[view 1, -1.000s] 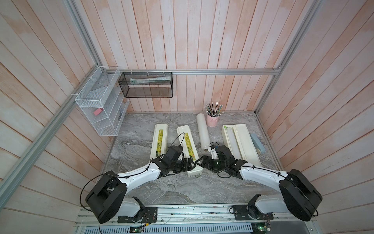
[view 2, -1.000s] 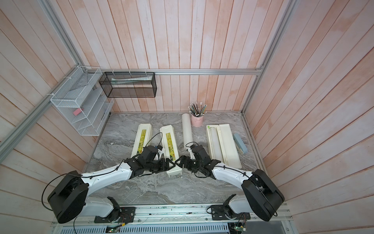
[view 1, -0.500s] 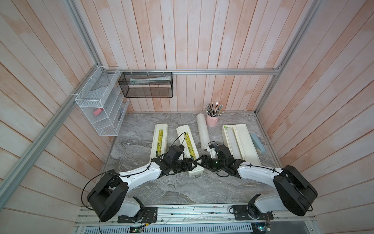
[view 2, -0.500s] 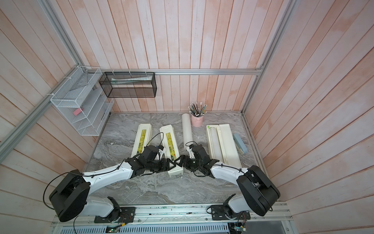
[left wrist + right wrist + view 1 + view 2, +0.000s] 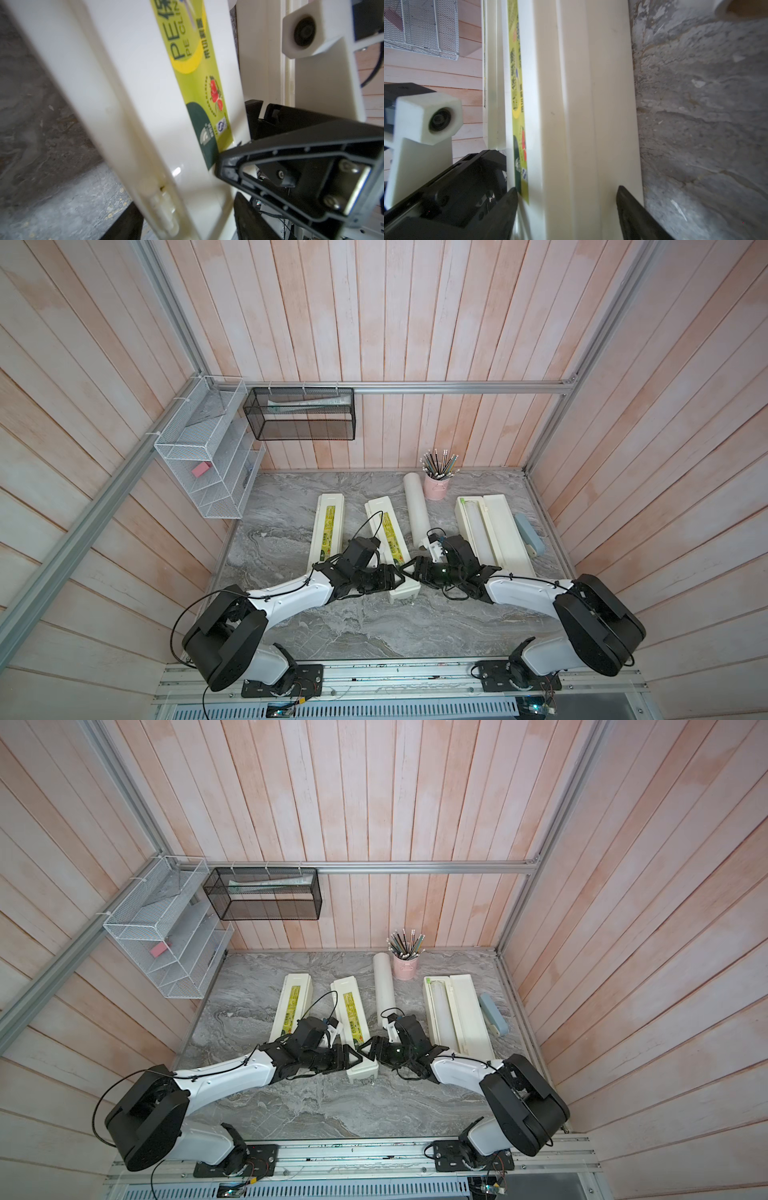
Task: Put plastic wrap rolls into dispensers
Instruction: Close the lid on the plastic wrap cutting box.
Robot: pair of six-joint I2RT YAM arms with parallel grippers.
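Note:
Three cream dispensers lie side by side on the marble table. The left dispenser point(image 5: 328, 526) is closed. The right dispenser point(image 5: 505, 531) lies open with a plastic wrap roll point(image 5: 473, 526) in its trough. A thicker loose roll point(image 5: 417, 510) lies between the middle and right ones; its core end point(image 5: 741, 8) shows in the right wrist view. The middle dispenser point(image 5: 388, 539) is closed, label up. My left gripper point(image 5: 398, 578) and right gripper point(image 5: 412, 572) meet at its near end from opposite sides. Each one's jaws point(image 5: 187, 220) point(image 5: 566, 199) are shut on its cream body point(image 5: 158, 116).
A pink pencil cup point(image 5: 437, 489) stands at the back beside the loose roll. A grey-blue stapler-like object point(image 5: 530, 535) lies right of the open dispenser. A white wire rack point(image 5: 208, 464) and a black mesh basket point(image 5: 299, 414) hang on the walls at the back left.
The right gripper has slid a little left onto the middle dispenser's near end. Both pairs of jaws have narrowed against it. The left arm has hardly moved.

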